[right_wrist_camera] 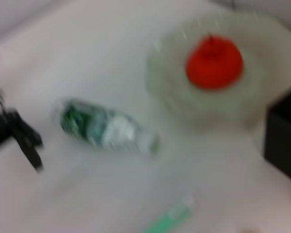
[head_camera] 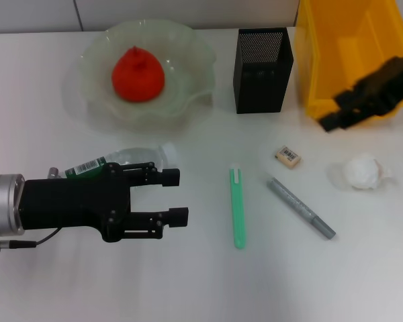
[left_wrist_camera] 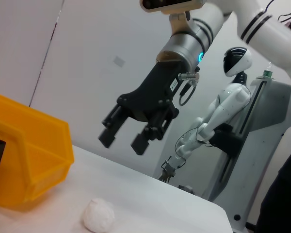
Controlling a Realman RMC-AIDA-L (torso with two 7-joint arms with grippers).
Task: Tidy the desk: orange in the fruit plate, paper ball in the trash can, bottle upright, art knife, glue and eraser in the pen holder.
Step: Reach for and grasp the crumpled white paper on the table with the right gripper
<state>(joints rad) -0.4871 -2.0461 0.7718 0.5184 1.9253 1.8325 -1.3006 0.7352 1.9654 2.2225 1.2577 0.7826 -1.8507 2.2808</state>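
Just behind the left claw (head_camera: 178, 196), whose fingers are spread wide with nothing in them, the bottle (head_camera: 124, 161) lies flat on the desk (head_camera: 188, 282), pointing sideways, far from the right claw (head_camera: 339, 111).

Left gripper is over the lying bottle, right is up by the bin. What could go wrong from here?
1. The bottle lies on its side, partly hidden under the open left gripper; a round body may roll away when pinched.
2. Standing it up could swing it into the fruit plate close behind.
3. The open right gripper hangs at the yellow bin; descending toward the paper ball might clip its rim.
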